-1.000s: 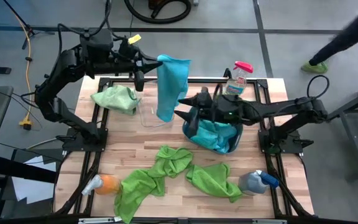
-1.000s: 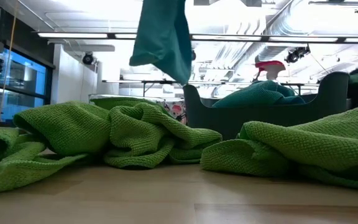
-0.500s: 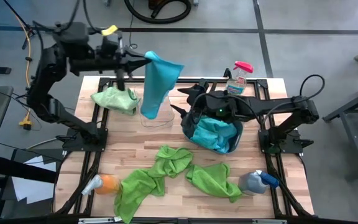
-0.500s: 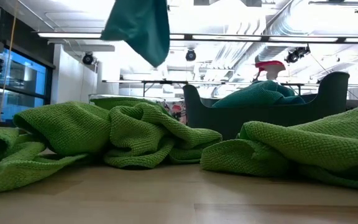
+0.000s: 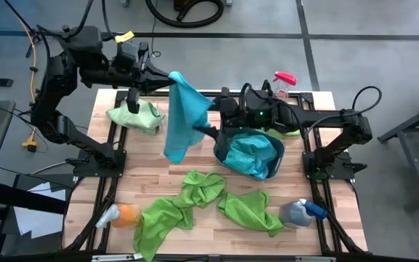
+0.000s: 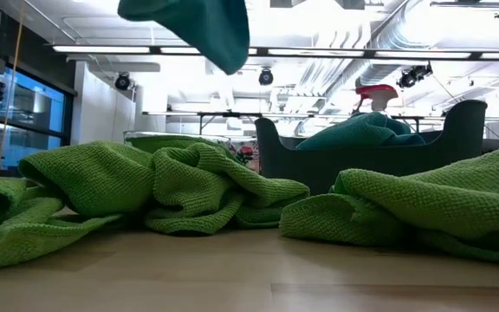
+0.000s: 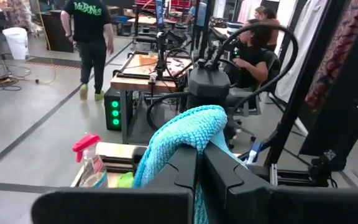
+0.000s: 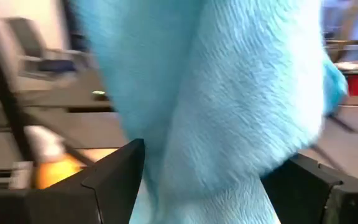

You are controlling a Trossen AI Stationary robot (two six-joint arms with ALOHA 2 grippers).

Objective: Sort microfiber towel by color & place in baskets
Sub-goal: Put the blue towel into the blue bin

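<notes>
A blue microfiber towel (image 5: 180, 116) hangs over the table's far middle from my left gripper (image 5: 167, 77), which is shut on it. My right gripper (image 5: 211, 115) is open, one finger on each side of the hanging towel (image 8: 216, 93). Below it the dark teal basket (image 5: 220, 149) holds another blue towel (image 5: 252, 154). The clear basket (image 5: 197, 140) stands partly hidden behind the hanging towel. One green towel (image 5: 137, 115) lies at the far left. Two more green towels (image 5: 188, 200) (image 5: 252, 211) lie near the front edge. My left gripper pinches a bunched upper fold of the towel (image 7: 191, 127) between its two fingers, which reach in level from the table's left. The fold bulges over the fingertips. The rest hangs slack below, clear of the table, in the low view too (image 6: 197, 26). My right gripper has the towel between its open fingers (image 8: 117, 174); whether they touch it I cannot tell.
A pink-capped spray bottle (image 5: 281, 84) stands at the far right. An orange bottle (image 5: 118, 216) lies at the near left and a blue-grey one (image 5: 302, 212) at the near right. People move in the room beyond the table (image 7: 92, 37).
My left gripper has drawn back toward the table's left edge and risen a little, so the hanging blue towel has swung left and higher. My right gripper has risen from over the teal basket toward the towel and opened wider.
</notes>
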